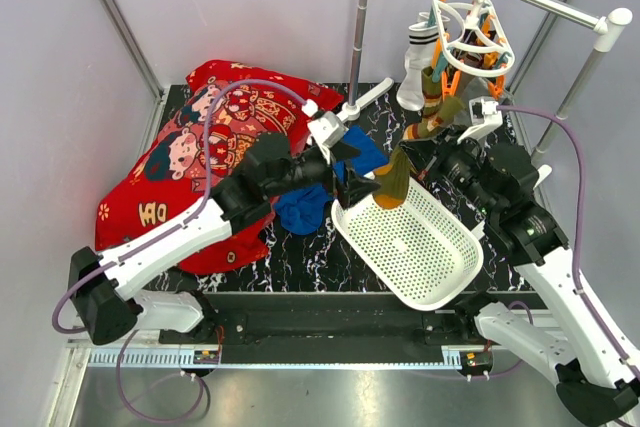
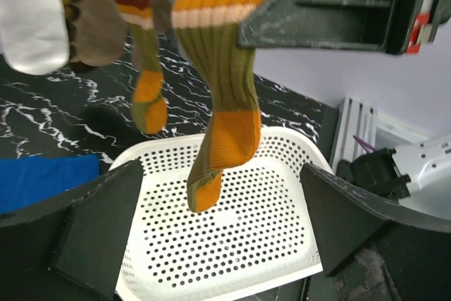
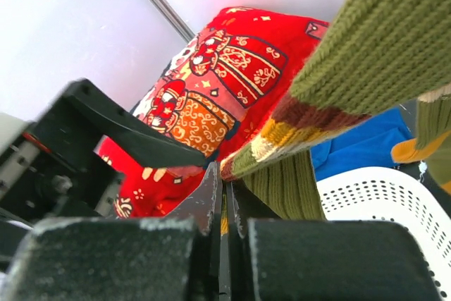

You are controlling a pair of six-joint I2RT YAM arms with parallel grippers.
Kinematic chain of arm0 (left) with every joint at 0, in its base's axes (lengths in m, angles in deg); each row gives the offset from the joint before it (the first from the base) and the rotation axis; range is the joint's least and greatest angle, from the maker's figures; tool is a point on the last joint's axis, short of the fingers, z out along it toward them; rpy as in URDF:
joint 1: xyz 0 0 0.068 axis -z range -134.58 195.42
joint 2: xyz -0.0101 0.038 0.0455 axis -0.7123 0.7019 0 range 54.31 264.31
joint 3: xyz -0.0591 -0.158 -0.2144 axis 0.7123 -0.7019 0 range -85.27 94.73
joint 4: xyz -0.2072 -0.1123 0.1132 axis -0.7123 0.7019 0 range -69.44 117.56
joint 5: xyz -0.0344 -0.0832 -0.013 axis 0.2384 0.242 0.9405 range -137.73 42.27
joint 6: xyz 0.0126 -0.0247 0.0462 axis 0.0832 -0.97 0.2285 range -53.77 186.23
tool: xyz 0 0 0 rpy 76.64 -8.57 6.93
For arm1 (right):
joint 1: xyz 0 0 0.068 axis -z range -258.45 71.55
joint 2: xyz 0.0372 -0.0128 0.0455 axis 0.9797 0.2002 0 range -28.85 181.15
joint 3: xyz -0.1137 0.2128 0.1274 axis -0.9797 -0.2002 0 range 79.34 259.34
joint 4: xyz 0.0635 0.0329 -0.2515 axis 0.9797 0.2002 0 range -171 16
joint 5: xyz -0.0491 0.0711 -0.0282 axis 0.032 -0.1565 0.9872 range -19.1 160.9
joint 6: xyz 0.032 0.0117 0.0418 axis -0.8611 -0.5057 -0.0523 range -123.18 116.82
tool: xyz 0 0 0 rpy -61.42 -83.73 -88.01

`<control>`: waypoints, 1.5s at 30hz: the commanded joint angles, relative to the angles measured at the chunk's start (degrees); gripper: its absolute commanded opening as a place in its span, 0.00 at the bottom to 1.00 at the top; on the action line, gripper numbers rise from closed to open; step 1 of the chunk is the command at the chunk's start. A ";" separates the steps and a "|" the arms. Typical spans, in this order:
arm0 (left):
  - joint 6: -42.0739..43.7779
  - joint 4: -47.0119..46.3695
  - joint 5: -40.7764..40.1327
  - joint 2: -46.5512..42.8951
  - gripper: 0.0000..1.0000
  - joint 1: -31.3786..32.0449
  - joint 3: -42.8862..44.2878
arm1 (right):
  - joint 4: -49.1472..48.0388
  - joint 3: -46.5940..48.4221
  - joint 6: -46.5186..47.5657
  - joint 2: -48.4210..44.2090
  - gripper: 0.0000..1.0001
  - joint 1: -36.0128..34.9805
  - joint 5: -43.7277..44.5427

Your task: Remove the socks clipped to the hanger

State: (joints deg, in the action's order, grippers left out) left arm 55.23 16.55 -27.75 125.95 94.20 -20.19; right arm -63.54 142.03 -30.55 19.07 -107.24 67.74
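Status: early. One sock in hand, the rest to go. White plastic round clip hanger (image 1: 470,25) sits on the rail at 1 o'clock in the top view. Clipped under it are a white sock with dark band (image 1: 414,72), a second olive-green sock with orange toe (image 1: 437,107), and a brownish sock (image 2: 99,26) seen only at 11 o'clock in the left wrist view. Exact count is unclear because the socks overlap.

Right gripper (image 3: 225,174): fingers pressed together. The striped band of the olive-green ribbed sock with orange heel and toe (image 2: 222,103) runs straight into the tips, so I read it as clamped on that sock. The sock hangs toe-down over the white perforated oval basket (image 1: 440,292), near the basket's 11 o'clock rim and still joined to the hanger cluster. Its cuff end is hidden, so "on the peg" is a judgement, but it looks still clipped.

Left gripper (image 1: 352,185): jaws spread wide and holding nothing, with the sock dangling between them.

No sock is visible inside the basket. Left to do: drop this one, then unclip the others.
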 commanded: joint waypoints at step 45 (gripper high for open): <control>6.79 -13.22 -29.74 11.77 0.00 15.30 4.88 | 36.24 49.43 4.70 22.55 0.69 -0.73 31.89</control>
State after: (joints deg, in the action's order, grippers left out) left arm 61.11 6.67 -54.63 139.66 108.82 -16.04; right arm -27.39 187.24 -30.12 39.96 -107.33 95.80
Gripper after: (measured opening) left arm 0.022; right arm 0.674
